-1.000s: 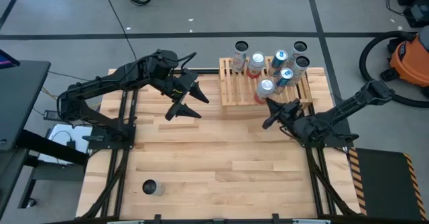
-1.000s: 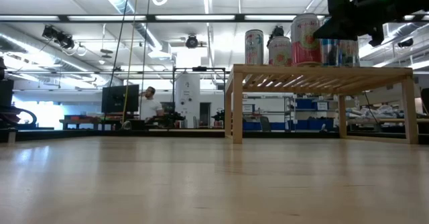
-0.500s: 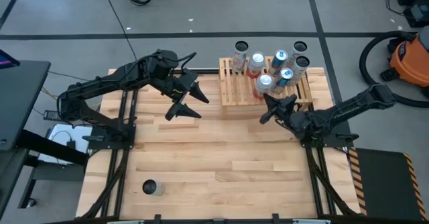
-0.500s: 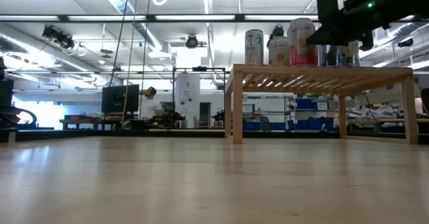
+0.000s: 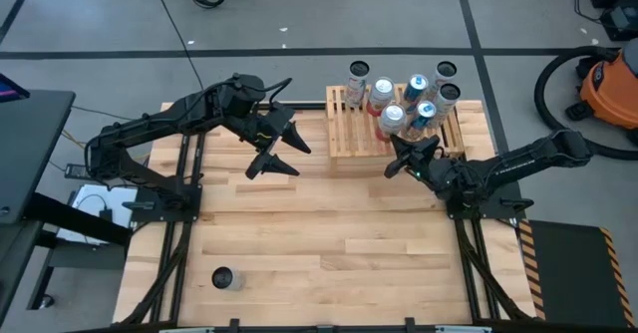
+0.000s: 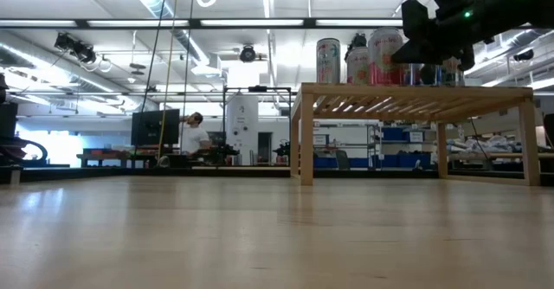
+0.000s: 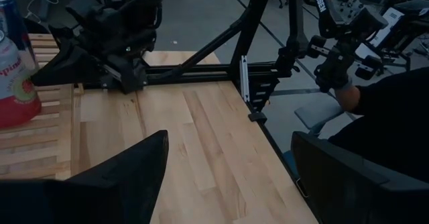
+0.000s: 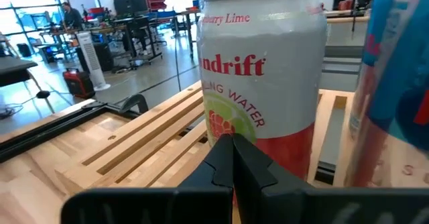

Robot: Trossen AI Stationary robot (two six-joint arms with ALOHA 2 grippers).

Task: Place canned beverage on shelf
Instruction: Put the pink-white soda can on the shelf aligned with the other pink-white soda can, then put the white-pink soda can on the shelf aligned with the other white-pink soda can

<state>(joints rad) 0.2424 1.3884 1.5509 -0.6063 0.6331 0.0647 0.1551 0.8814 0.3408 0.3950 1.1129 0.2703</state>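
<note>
We keep the right gripper (image 5: 397, 162), fingers pressed together, nudging the red-and-white can (image 5: 391, 120) squarely along the shelf (image 5: 349, 134), upper right in the high view; left gripper (image 5: 282, 150) waits spread apart.

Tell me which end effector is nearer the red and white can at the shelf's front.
Right. The right end effector, shut, is just before the can; the left end effector hovers off the shelf's left side.

right gripper (image 5: 397, 160) advanced toward shelf (image 5: 351, 132) | pushed can (image 5: 391, 120) deeper onto slats
</note>
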